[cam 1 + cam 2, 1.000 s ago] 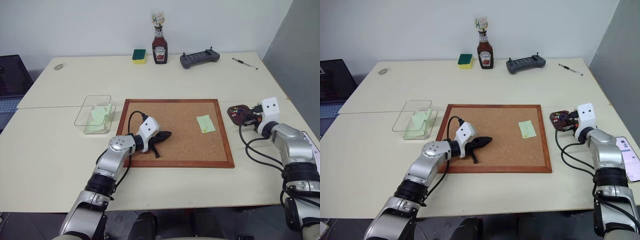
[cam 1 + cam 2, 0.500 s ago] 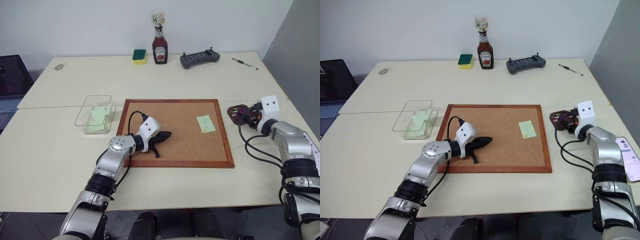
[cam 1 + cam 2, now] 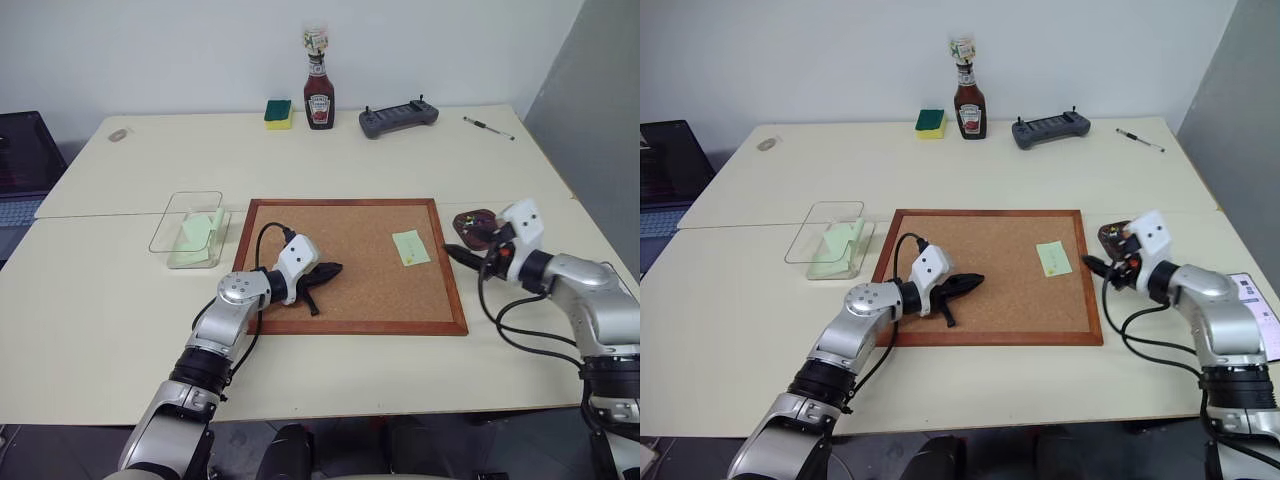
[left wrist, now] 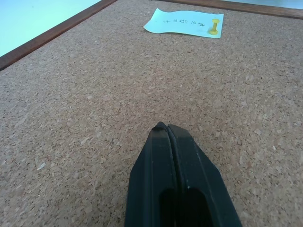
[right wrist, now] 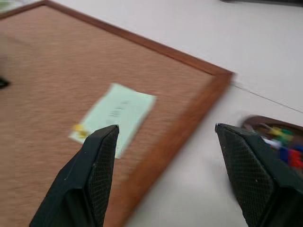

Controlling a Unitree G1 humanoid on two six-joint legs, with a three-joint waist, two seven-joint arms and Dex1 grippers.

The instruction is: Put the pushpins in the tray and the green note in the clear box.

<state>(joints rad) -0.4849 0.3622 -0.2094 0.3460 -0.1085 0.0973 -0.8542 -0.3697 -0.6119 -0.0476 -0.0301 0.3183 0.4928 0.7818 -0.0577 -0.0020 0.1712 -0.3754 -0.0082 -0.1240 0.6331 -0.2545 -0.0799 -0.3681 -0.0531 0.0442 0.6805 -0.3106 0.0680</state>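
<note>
A pale green note [image 3: 411,247] lies on the right side of the cork board [image 3: 350,225], held by a yellow pushpin [image 4: 215,26]. Just right of the board sits the brown tray [image 3: 474,220] with several coloured pushpins [image 5: 284,139] in it. My right gripper [image 3: 458,250] hovers open between tray and board edge, pointing at the note [image 5: 118,112], with nothing between its fingers [image 5: 99,161]. On the board's left part rests my left gripper [image 3: 326,271], shut and empty [image 4: 163,128]. The clear box [image 3: 172,222] stands left of the board with green paper [image 3: 198,233] inside.
Along the far edge stand a ketchup bottle [image 3: 319,95], a green-and-yellow sponge [image 3: 278,112], a grey controller [image 3: 399,117] and a pen [image 3: 489,127]. A laptop [image 3: 20,165] lies at the far left. A phone [image 3: 1257,325] lies by the right arm.
My right gripper has swung away from the tray toward the board's right edge, turned to face the note, and now stands open. The left arm has not moved.
</note>
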